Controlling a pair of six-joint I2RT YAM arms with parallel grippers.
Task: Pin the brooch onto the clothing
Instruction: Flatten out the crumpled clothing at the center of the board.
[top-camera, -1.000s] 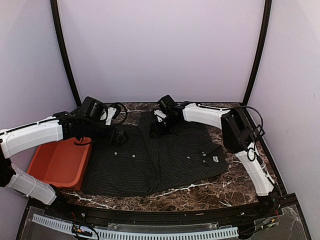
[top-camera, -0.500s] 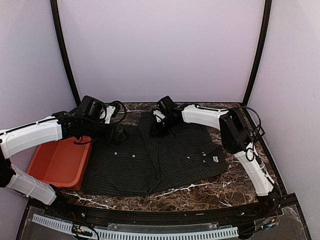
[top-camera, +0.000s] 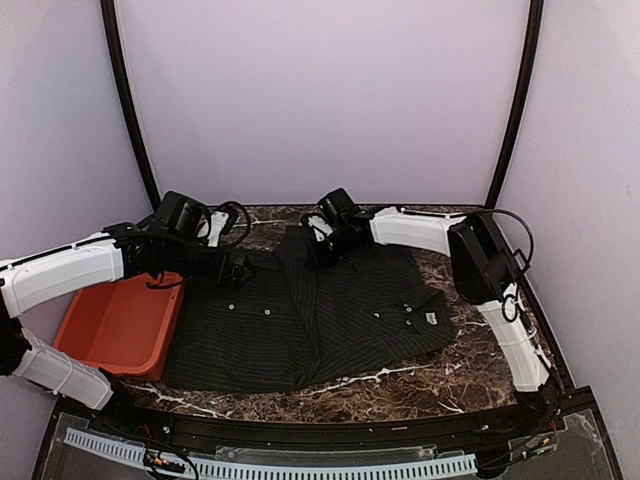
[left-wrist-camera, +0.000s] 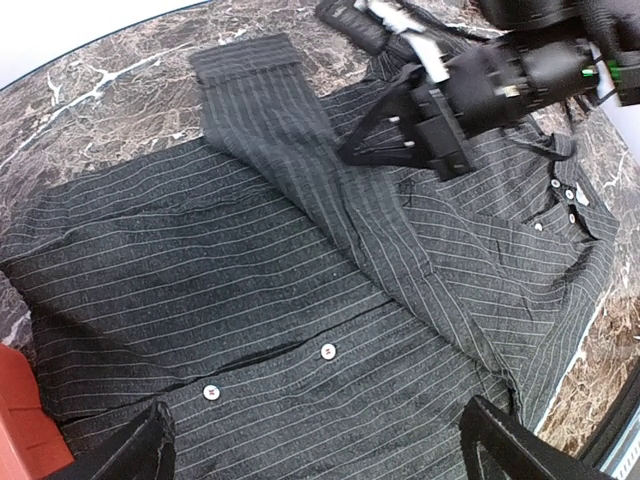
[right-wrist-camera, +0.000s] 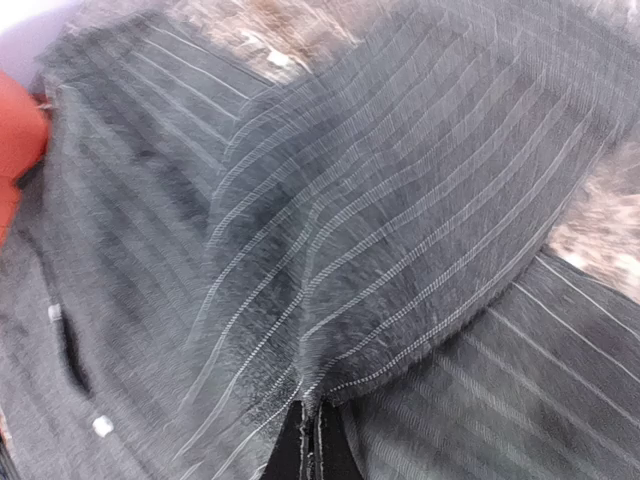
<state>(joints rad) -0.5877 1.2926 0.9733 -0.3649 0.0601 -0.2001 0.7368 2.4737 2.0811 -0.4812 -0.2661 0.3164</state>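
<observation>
The clothing (top-camera: 330, 320), a dark pinstriped shirt with white buttons (left-wrist-camera: 328, 351), lies flat on the marble table. My right gripper (top-camera: 318, 255) is at the shirt's far edge near the middle. It is shut on a raised fold of the fabric (right-wrist-camera: 400, 200), and cloth is pinched between its fingertips (right-wrist-camera: 308, 445). The left wrist view shows it as well (left-wrist-camera: 350, 155). My left gripper (top-camera: 238, 270) hovers open over the shirt's left half, with only cloth (left-wrist-camera: 250, 260) between its wide-set fingers (left-wrist-camera: 140, 450). The brooch is out of view.
An orange bin (top-camera: 120, 325) sits at the table's left, touching the shirt's edge; the right wrist view catches its corner (right-wrist-camera: 15, 140). Bare marble (top-camera: 440, 385) shows in front of and to the right of the shirt. Black frame posts (top-camera: 130, 110) stand at the back.
My right gripper's jaws have closed on the shirt fabric near the middle of its far edge, and its arm has shifted slightly right. The left arm has stayed in place, still open.
</observation>
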